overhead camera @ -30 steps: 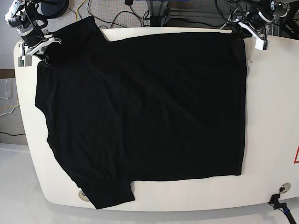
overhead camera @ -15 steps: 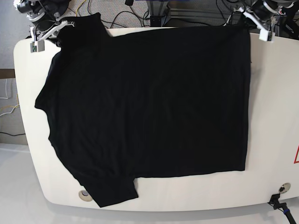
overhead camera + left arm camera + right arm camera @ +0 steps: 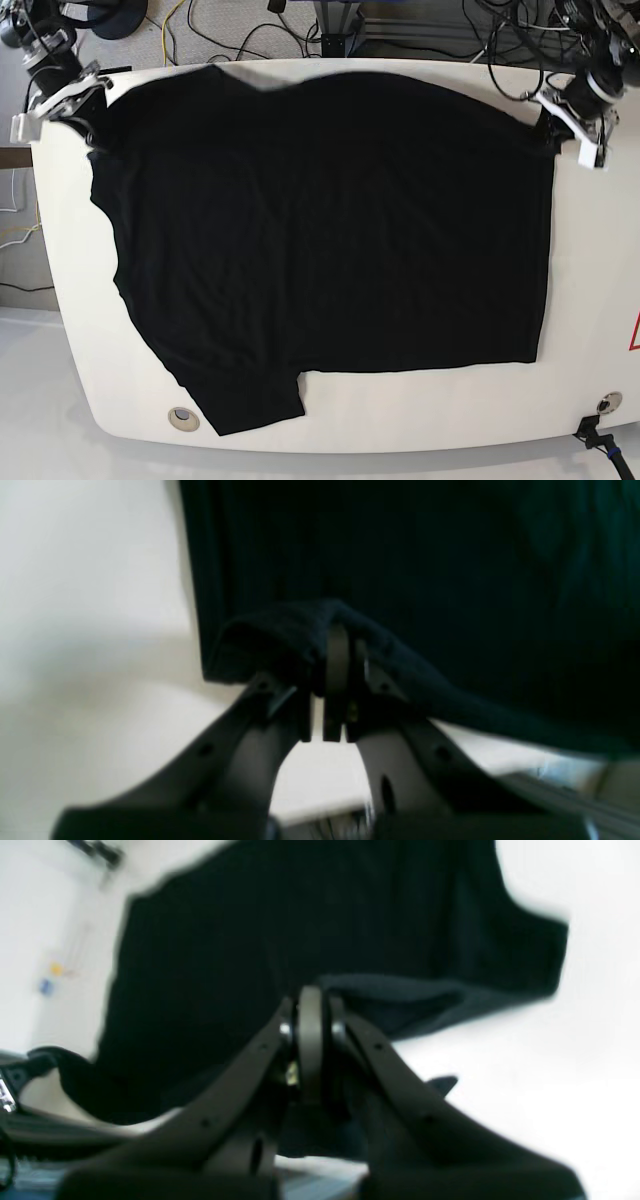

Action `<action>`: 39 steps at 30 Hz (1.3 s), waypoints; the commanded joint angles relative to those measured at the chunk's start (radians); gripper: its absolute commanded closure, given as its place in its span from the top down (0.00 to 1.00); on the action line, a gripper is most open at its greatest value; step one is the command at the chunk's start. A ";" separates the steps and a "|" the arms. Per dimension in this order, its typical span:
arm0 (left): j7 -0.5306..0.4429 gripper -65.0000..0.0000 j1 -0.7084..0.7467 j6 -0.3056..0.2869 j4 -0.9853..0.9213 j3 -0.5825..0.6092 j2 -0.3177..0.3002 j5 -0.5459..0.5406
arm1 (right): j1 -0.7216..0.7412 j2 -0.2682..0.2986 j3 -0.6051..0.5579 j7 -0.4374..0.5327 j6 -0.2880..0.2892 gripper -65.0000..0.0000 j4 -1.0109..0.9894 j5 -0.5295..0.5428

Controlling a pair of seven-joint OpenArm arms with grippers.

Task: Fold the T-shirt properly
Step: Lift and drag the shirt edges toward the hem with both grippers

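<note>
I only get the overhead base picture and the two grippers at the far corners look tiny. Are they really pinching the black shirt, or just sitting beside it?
Observer: Pinching. The left wrist view shows the left gripper shut, with a bunched fold of the T-shirt draped over its tips.
Operator: And the other one?
Observer: Same. In the right wrist view the right gripper is shut on a raised ridge of cloth.
Operator: Any print showing up close?
Observer: None; both wrist views show only plain black fabric on the white table.
</note>
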 commanded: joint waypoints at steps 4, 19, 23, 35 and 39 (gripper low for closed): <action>0.087 0.00 -0.197 -0.003 -0.020 0.007 -0.002 -0.016 | 0.158 0.019 -0.038 0.026 -0.048 0.00 -0.018 0.008; 0.000 0.00 -0.366 0.067 -0.384 0.010 -0.054 -0.015 | 0.557 -0.025 -0.182 0.026 -0.042 0.00 -0.357 -0.289; -0.016 0.00 -0.367 0.070 -0.456 0.012 -0.092 -0.015 | 0.617 -0.022 -0.182 0.026 -0.042 0.00 -0.442 -0.298; -0.031 0.00 -0.378 0.068 -0.473 0.013 -0.123 -0.015 | 0.710 -0.019 -0.182 0.030 -0.042 0.00 -0.627 -0.301; -0.031 0.00 -0.398 0.068 -0.475 0.013 -0.122 0.018 | 0.730 -0.020 -0.182 0.030 -0.048 0.00 -0.631 -0.315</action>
